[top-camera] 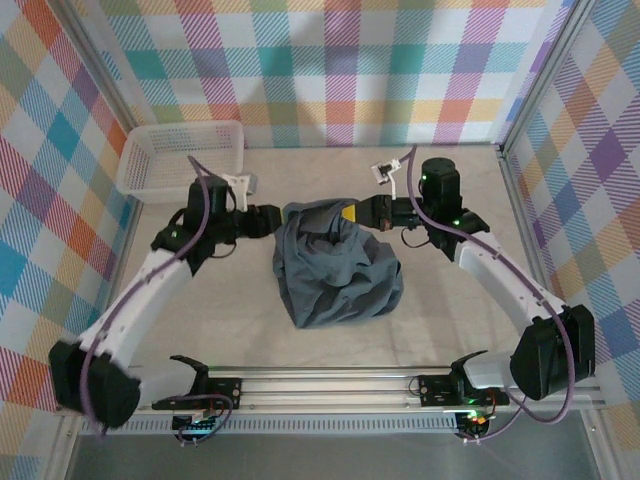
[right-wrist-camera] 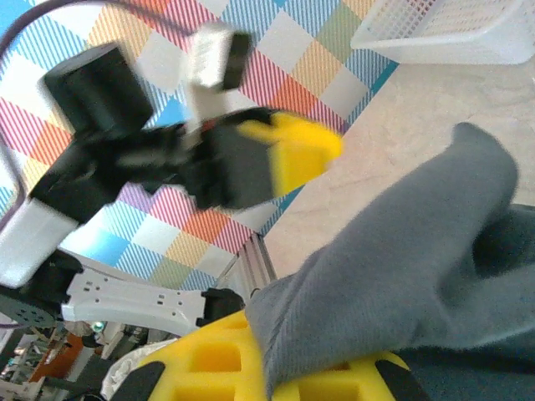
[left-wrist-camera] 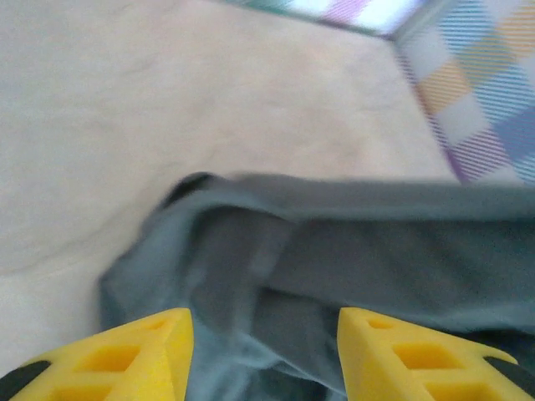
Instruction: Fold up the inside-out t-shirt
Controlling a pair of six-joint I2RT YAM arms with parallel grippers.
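R gripper (top-camera: 352, 213): closed, clamped on a fold of the shirt (top-camera: 335, 275) at the cloth's far edge, approx. mid-table. In the right wrist view, grey cloth comes out over the yellow fingers (right-wrist-camera: 226, 342) and rises in a rounded, mitten-like hump.

L gripper (left-wrist-camera: 262, 334): jaws apart, nothing clamped. Its yellow fingers (left-wrist-camera: 159, 334) stand either side of a rumpled grey fold w/ a darker hollow. The view is blurred, so contact between cloth and pads cannot be told. From above, the L gripper sits at the shirt's far-left corner and faces the R gripper across the top edge of the cloth. The two are near each other, not touching.

Shirt: dark slate-grey, bunched in a loose heap, not laid flat. The far edge sits between the two grippers. The rest sags toward the near side and rests on the table (top-camera: 200, 320), approx. centred betw. the arms.

Basket (top-camera: 180, 158): white mesh, far-left corner of the table, close to the walls (top-camera: 330, 70). It is well apart from the shirt, just beyond the L arm's wrist.

Walls: multi-colour check pattern on three sides.
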